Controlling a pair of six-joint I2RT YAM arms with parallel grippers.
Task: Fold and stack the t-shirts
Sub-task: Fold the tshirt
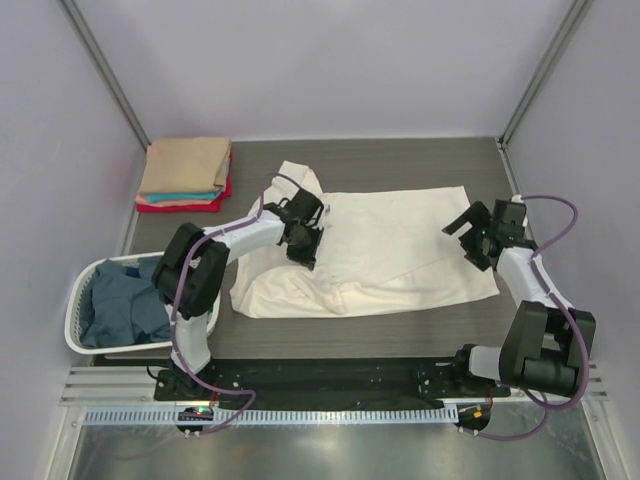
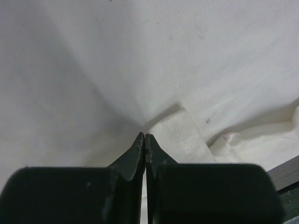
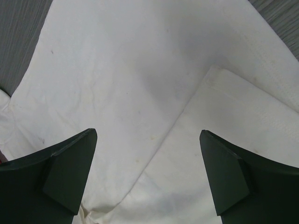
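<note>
While the left gripper point(image 1: 303, 236) is clamping its jaws together on what looks like a pinch of the cream-white t-shirt point(image 1: 400, 250), though the wrist view is too close to be sure, the right gripper point(image 1: 478, 232) is hanging released, jaws wide apart, over the shirt's right edge. The shirt is lying spread mid-bench point(image 1: 420, 160), partly doubled over. Folding it is the step in hand. The next move probably calls for the left gripper to be working on the shirt, while the right is still hovering open. Folded shirts point(image 1: 185, 175) are sitting stacked at the back left.
</note>
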